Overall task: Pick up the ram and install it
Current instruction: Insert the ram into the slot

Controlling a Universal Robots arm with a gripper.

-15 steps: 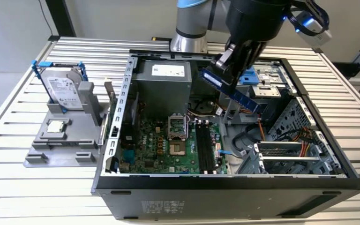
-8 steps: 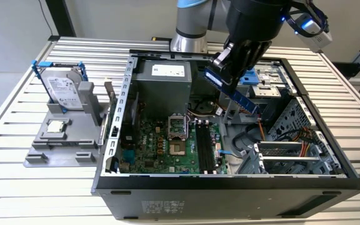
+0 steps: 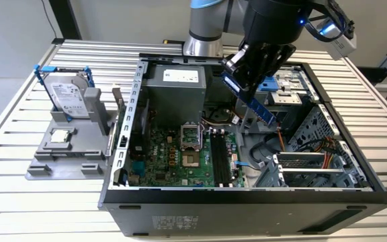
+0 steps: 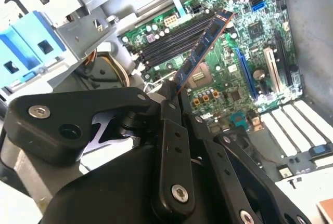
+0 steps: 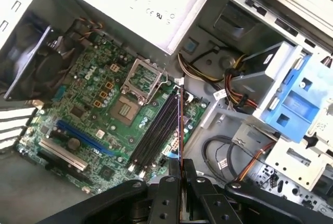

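Observation:
My gripper (image 3: 244,75) hangs over the open computer case, shut on the ram (image 3: 255,105), a long dark blue stick that slants down from the fingers. Below and to the exterior view's left of the ram's free end lie the black memory slots (image 3: 220,156) on the green motherboard (image 3: 170,159). In the second wrist view the ram (image 4: 200,52) juts out from the gripper (image 4: 174,93) above the slots (image 4: 174,39). In the first wrist view the ram (image 5: 180,122) shows edge-on, rising from the gripper (image 5: 180,168) beside the slots (image 5: 156,130).
The case's metal walls (image 3: 136,106) ring the motherboard. A silver power supply (image 3: 177,83) sits at the back, and a blue drive cage (image 3: 277,83) with cables lies at the exterior view's right. Outside the case, a grey stand (image 3: 66,151) carries a hard drive (image 3: 69,96) and a processor chip (image 3: 60,135).

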